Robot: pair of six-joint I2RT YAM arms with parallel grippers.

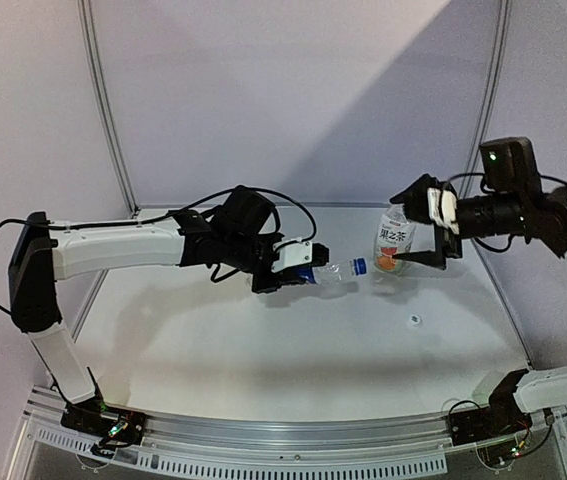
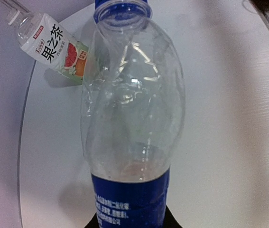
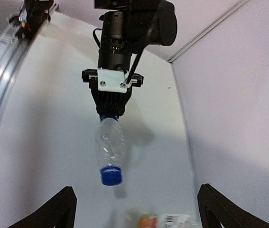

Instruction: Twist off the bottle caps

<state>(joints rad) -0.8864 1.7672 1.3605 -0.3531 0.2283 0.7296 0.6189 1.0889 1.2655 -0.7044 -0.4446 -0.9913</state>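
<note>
My left gripper (image 1: 298, 270) is shut on the slim Pepsi bottle (image 1: 328, 270) at its blue label and holds it tilted, cap end down, above the table. Its blue cap (image 1: 359, 266) is on the neck and points at the wider bottle (image 1: 394, 240). That bottle stands upright with a green-white-orange label. My right gripper (image 1: 413, 232) is open, in the air above the wider bottle. In the right wrist view the fingers (image 3: 60, 209) stand wide apart, with the blue cap (image 3: 111, 175) ahead of them. A small white round cap (image 1: 415, 320) lies on the table.
The white table (image 1: 263, 350) ends at a metal rail (image 1: 263, 435) near the arm bases. Grey walls and frame posts (image 1: 103, 100) close the back and sides. The wider bottle also shows in the left wrist view (image 2: 53, 45), beyond the Pepsi bottle (image 2: 132, 118).
</note>
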